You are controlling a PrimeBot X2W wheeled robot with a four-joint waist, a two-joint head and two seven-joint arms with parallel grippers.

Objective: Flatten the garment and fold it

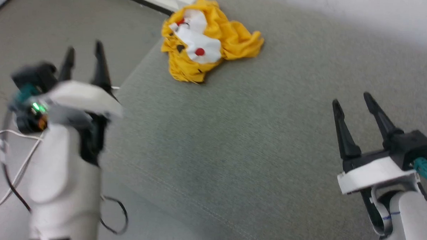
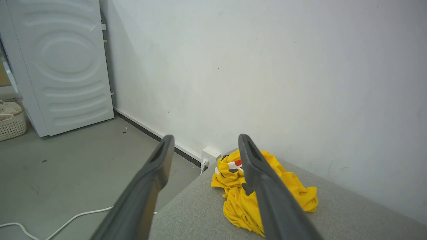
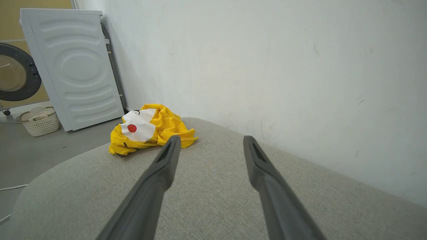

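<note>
The grey padded surface offers much room for spreading cloth. The yellow T-shirt lies crumpled at its far left corner, close to the wall, not yet flattened. The left hand and right hand stand wide, holding nothing, well apart from the T-shirt, probably ready to reach.
</note>
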